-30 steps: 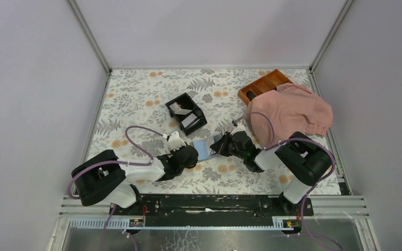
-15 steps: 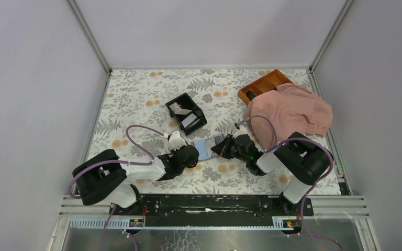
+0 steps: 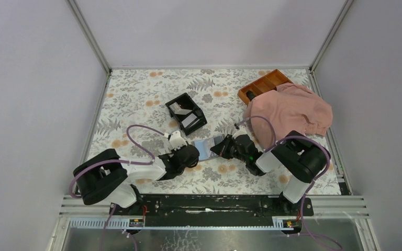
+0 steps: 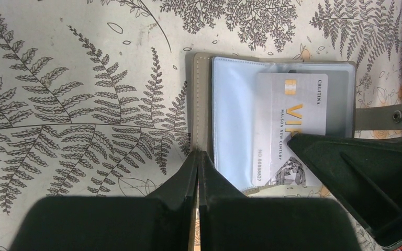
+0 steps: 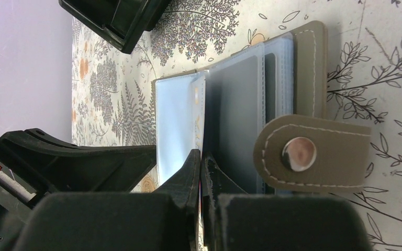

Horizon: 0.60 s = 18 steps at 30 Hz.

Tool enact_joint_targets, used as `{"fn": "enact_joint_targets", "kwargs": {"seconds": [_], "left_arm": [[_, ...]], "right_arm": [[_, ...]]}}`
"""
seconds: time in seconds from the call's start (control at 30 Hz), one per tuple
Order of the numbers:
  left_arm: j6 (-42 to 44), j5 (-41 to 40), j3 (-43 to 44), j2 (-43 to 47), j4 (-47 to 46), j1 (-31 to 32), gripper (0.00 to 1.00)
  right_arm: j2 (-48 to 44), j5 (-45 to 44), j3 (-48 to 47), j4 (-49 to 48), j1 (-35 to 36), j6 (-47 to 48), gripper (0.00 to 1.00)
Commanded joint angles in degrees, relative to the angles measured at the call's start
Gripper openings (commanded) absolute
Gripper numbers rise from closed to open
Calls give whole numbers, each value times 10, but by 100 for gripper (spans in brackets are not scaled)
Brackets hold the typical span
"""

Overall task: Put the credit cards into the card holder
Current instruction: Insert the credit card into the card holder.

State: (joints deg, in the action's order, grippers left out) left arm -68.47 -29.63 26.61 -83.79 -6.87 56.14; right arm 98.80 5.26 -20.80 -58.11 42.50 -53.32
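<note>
The grey-taupe card holder (image 3: pixel 208 146) lies open on the floral cloth between my two grippers. My left gripper (image 3: pixel 195 152) is shut on its taupe cover edge (image 4: pixel 201 94), with the fingertips meeting there in the left wrist view (image 4: pixel 198 156). A pale credit card (image 4: pixel 290 120) printed "VIP" sits partly inside a light blue sleeve. My right gripper (image 3: pixel 218 149) is shut on that card's end. In the right wrist view (image 5: pixel 201 156) the card (image 5: pixel 198 112) shows edge-on beside dark sleeves. The snap strap (image 5: pixel 314 152) lies to the right. More pale cards (image 3: pixel 189 121) lie in the black box.
A black two-compartment box (image 3: pixel 179 99) stands just behind the holder. An orange-brown divided tray (image 3: pixel 264 83) is at the back right, partly under a pink cloth (image 3: pixel 290 111). Metal frame rails edge the table.
My right gripper has edged slightly left and nearer, toward the left gripper, with the card in it. The card holder and left gripper have hardly moved.
</note>
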Motion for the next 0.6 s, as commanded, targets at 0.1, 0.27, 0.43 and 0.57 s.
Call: {"fn": "enact_joint_targets", "kwargs": {"seconds": [0.1,0.27,0.43,0.57], "left_arm": [[16,54,-31,-61,100,-3,0],[16,57,-30,-65,95,-3,0],[18,59,-30,-67,91,-3,0],[20,61,-31,-68,87,-3,0]], "right_arm": [[25,38,14,89,4,22,0],[39,44,8,91,5,22,0],[53,43,-2,94,13,20,0],[52,31,-13,117,21,25,0]]}}
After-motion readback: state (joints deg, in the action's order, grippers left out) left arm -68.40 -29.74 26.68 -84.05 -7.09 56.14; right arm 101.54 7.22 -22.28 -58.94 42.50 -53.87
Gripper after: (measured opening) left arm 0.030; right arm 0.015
